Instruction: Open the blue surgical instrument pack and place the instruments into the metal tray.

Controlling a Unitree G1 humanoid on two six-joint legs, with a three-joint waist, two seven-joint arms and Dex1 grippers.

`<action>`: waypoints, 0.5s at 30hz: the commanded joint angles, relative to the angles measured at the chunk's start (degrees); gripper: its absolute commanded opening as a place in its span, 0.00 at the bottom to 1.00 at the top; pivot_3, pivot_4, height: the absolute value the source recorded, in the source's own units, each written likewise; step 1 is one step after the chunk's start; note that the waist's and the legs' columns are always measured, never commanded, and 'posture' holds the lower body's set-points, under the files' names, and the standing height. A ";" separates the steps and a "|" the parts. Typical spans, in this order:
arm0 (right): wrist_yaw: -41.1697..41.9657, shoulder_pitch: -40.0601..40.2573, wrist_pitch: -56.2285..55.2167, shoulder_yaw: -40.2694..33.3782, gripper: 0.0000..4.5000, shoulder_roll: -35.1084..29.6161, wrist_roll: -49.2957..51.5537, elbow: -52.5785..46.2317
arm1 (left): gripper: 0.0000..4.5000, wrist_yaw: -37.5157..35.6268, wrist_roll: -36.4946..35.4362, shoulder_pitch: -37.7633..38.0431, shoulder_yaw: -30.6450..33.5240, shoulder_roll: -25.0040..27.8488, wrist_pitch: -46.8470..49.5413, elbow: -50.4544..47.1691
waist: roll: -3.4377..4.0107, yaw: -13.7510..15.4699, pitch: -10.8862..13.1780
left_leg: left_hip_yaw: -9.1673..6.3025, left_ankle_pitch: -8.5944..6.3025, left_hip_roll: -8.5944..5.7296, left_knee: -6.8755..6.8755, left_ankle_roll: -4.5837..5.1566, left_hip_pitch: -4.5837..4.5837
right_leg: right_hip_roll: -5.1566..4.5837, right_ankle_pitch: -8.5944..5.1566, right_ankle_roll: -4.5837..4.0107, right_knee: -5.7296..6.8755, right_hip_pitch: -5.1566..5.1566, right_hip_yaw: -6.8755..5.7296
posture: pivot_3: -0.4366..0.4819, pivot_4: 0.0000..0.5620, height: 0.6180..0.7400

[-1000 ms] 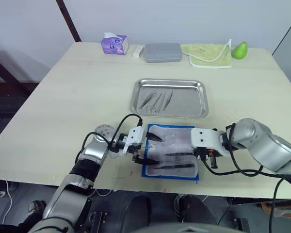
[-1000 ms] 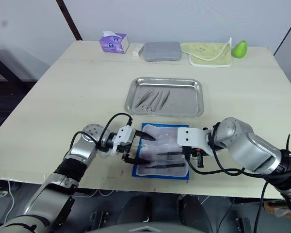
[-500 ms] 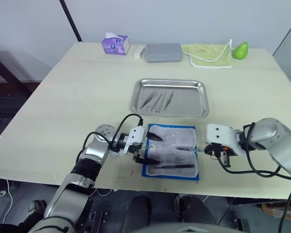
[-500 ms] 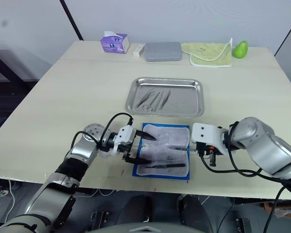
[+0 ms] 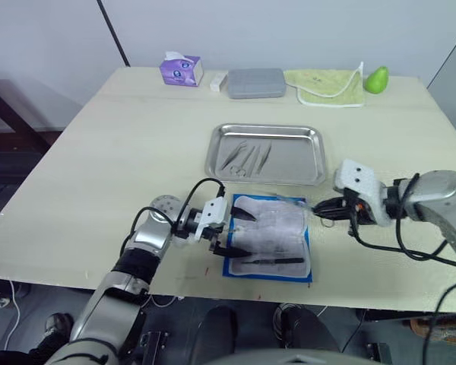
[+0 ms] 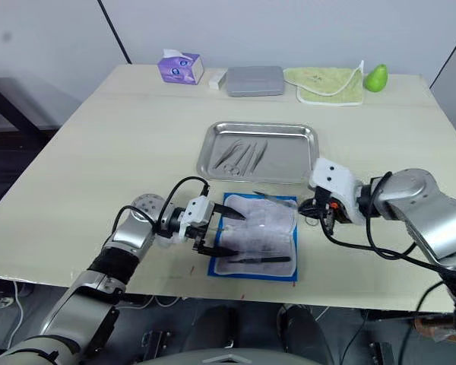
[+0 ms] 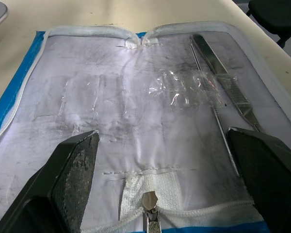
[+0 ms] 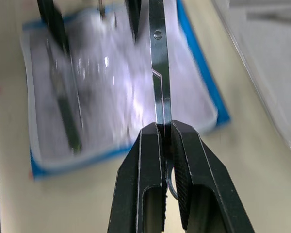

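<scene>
One pair of scissors [image 8: 158, 73] is clamped in my right gripper [image 8: 164, 141], fingers shut on it near the ring handles, blades sticking straight out ahead. That gripper [image 5: 328, 205] hangs just off the right edge of the blue surgical instrument pack [image 5: 267, 237], which lies open on the table [image 5: 121, 152] near the front edge

Key relation for the next move: the metal tray [image 5: 264, 153] sits just beyond the pack, away from me and slightly to my left of the right gripper. Tray's long axis runs left-right; a few instruments [image 5: 245, 157] already lie in its left half, so the right half is bare. Right arm is clearly the nearer one, short forward carry over the tray's near rim

My left gripper [image 5: 226, 232] rests at the pack's left edge, fingers spread wide on the white lining [image 7: 136, 111], looks like it's pinning the pack flat. Remaining instruments [image 7: 220, 82] in the pack lie along the side nearest me

Room: open table between pack and tray, nothing in the path. Grey hard case [image 5: 255, 82], tissue box [image 5: 180, 70], yellow-green cloth [image 5: 324, 85] and green pear [image 5: 376, 78] are all well apart at the far edge. My guess at the main risk: scissor tips catching the tray rim if I come in low
</scene>
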 commanded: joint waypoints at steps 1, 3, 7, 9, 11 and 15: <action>-11.65 -8.26 9.97 -2.74 0.02 9.56 -0.84 2.48 | 1.00 2.12 3.58 2.32 -2.41 -0.28 1.61 2.66 | 0.07 -0.29 -0.01 | 0.01 0.00 0.00 0.00 0.00 0.00 | 0.00 0.00 0.01 0.00 -0.01 0.01 | 0.48 0.27 1.00; -18.91 -13.59 15.98 -1.93 0.02 15.42 -3.88 5.54 | 1.00 2.55 3.47 2.57 -2.22 -0.29 1.91 2.24 | 0.12 -0.38 -0.02 | 0.01 0.02 0.00 0.02 0.03 0.00 | 0.00 0.02 0.00 0.07 -0.01 0.03 | 0.48 0.27 1.00; -27.19 -21.01 22.52 -7.69 0.02 27.99 -5.15 14.88 | 1.00 3.34 3.29 2.94 -1.97 -0.41 2.44 1.49 | 0.07 0.24 -0.09 | -0.06 0.04 -0.02 0.01 0.06 -0.06 | -0.01 0.03 -0.01 0.07 -0.03 -0.06 | 0.48 0.27 1.00; -32.76 -22.29 18.85 -9.50 0.02 32.50 -7.83 20.71 | 1.00 3.67 3.14 3.16 -1.89 -0.43 2.69 1.07 | 0.06 0.23 -0.09 | -0.08 0.04 -0.06 0.00 0.06 -0.10 | 0.00 0.02 0.00 0.03 -0.02 -0.01 | 0.48 0.27 1.00; -36.50 -23.30 16.18 -10.88 0.02 35.64 -9.24 25.54 | 1.00 3.88 3.14 3.23 -1.86 -0.42 2.82 0.93 | 0.07 0.36 -0.08 | -0.05 0.04 -0.09 -0.02 0.07 -0.12 | -0.01 0.03 0.01 0.02 -0.04 0.02 | 0.48 0.27 1.00; -42.70 -25.00 10.90 -12.83 0.02 41.13 -11.05 33.80 | 1.00 4.25 3.04 3.42 -1.80 -0.32 3.01 0.67 | 0.10 0.06 -0.07 | -0.05 0.04 -0.10 -0.02 0.07 -0.12 | 0.00 0.02 0.02 0.03 -0.04 0.04 | 0.48 0.27 1.00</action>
